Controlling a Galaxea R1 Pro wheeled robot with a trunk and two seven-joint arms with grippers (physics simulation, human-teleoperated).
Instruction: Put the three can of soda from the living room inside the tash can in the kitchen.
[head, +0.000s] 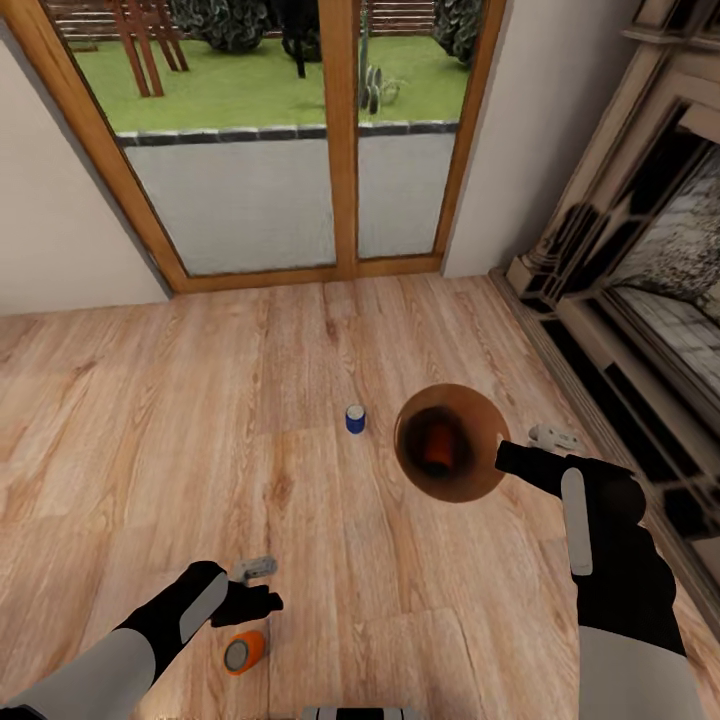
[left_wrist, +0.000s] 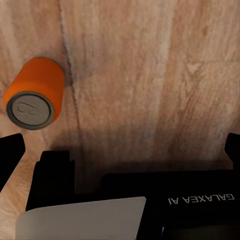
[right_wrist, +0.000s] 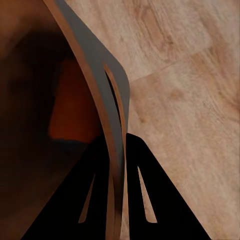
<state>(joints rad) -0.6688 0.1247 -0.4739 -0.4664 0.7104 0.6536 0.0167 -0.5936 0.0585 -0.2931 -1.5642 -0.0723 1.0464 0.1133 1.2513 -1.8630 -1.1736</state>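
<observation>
Right claw (head: 508, 458) pinches the bin (head: 452, 441) rim, mouth tilted up, an orange can (head: 438, 447) inside. Left claw (head: 262, 588) spread over the floor (head: 150, 430) beside a second orange can (head: 244, 652), lying on its side. Blue can (head: 355, 418) stands upright.

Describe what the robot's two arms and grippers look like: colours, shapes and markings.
Both arms have light grey-white forearms ending in black wrist sections, each with a pale grey panel. The left gripper has black and light grey fingers; its body reads GALAXEA AI in white. The right gripper is black, with slotted, tapering fingers.
</observation>
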